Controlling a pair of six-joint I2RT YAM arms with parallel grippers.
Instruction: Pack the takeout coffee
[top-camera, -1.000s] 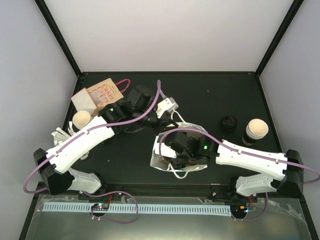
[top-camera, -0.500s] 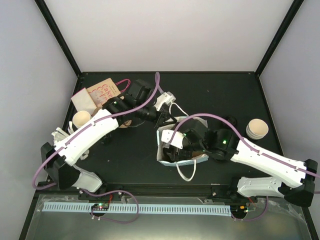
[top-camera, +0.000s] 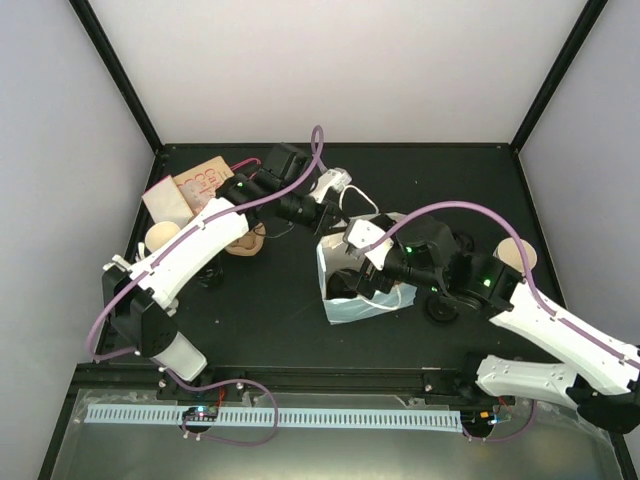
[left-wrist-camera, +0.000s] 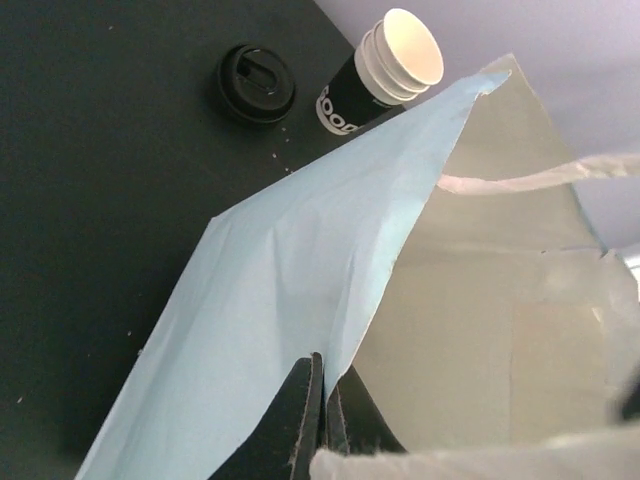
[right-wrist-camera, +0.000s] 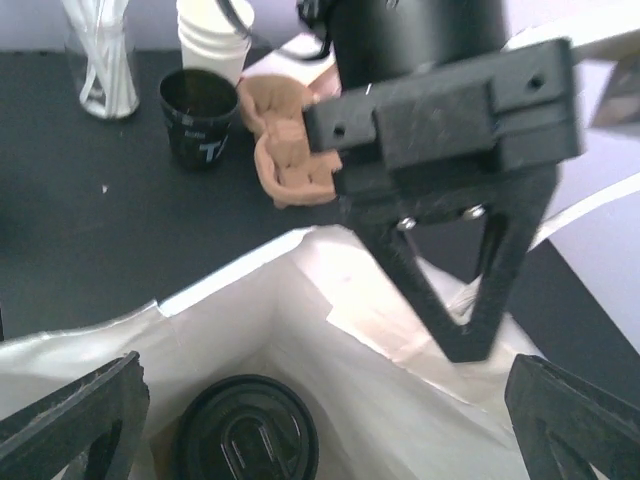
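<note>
Findings, from the table's left edge to its right.

1. In the far left corner we note a brown printed paper bag lying flat. Just near of it stand a stack of white cups, 1 open black cup and a clear jar of stirrers. A brown pulp cup carrier lies beside them, toward the centre.

2. The left gripper reaches in past the carrier. Its 2 fingers are pressed together on the rim of the takeout bag and pinch the paper at the mouth's far side. This holds that wall up and the mouth open.

3. The takeout bag stands upright about mid-table, a little right of centre. It is pale blue outside and white inside, and 1 white handle loop hangs over the rim.

4. The lidded coffee cup sits upright on the bag's floor with its black lid on.

5. The right gripper hangs over the open mouth with its fingers spread wide. They grip nothing and are clear of the cup.

6. Toward the right edge a loose black lid lies flat. Just beside it stands a stack of black-sleeved cups.
</note>
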